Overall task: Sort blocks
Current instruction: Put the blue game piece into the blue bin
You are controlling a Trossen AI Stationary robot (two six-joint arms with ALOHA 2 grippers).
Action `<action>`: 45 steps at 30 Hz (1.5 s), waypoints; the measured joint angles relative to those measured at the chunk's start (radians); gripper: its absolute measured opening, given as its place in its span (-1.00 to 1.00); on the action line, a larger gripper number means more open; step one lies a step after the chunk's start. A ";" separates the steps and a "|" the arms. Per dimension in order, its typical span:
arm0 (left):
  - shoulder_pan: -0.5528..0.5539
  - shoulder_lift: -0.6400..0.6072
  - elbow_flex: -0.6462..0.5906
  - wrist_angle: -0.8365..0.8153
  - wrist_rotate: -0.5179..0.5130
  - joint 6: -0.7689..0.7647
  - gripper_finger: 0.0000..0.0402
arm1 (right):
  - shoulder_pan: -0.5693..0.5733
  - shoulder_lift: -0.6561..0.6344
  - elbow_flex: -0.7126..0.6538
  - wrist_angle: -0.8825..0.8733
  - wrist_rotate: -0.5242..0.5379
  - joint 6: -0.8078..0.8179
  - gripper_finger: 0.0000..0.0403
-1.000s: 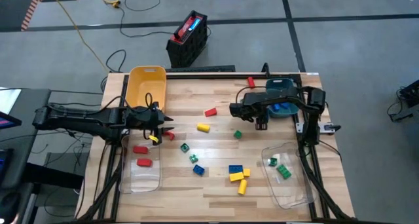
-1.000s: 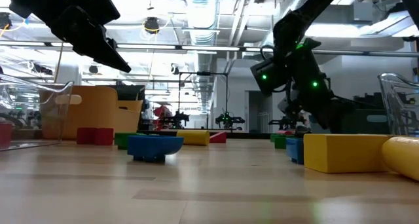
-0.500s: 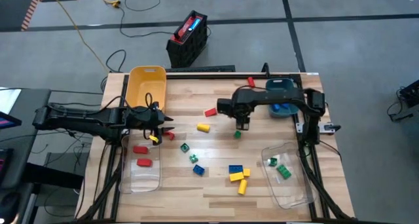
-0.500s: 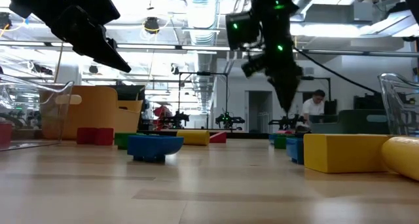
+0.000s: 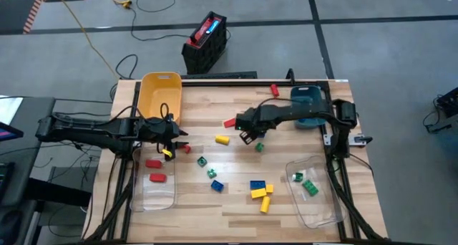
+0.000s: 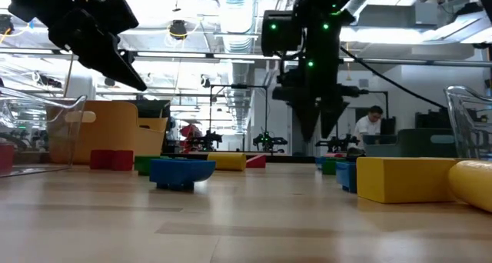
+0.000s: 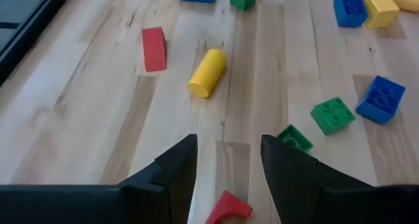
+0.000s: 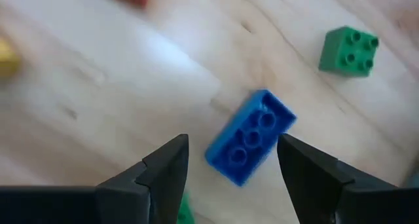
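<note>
Right gripper [image 8: 226, 160] spread over one blue block [image 8: 251, 137], one green block [image 8: 349, 49] nearby

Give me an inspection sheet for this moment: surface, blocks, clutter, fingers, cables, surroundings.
Surface: wooden table, bare between the pieces.
Blocks: loose blocks scattered mid-table; red ones in the left clear bin, green ones in the right clear bin, blue ones in the teal bin; yellow bin shows none.
Clutter: nothing seen.
Grippers: left gripper, fingers open, hovers by the yellow bin, holding nothing; right gripper, fingers open, hangs over a blue block mid-table.
Cables: yellow cable and black cable on the floor.
Surroundings: black-and-red case on the floor behind the table.
</note>
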 joint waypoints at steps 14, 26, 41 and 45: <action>0.000 -0.001 0.000 -0.059 -0.009 -0.014 -0.19 | 0.082 -0.026 -0.214 0.168 0.228 0.389 0.24; 0.000 -0.001 0.000 -0.058 -0.013 -0.027 -0.19 | 0.073 -0.064 -0.257 0.207 0.297 0.408 0.24; 0.000 -0.001 0.000 -0.061 -0.014 -0.037 -0.19 | 0.049 -0.063 -0.411 0.457 0.254 0.370 -0.18; 0.000 -0.001 0.000 -0.057 -0.014 -0.037 -0.19 | 0.049 -0.066 -0.411 0.452 0.254 0.328 -0.57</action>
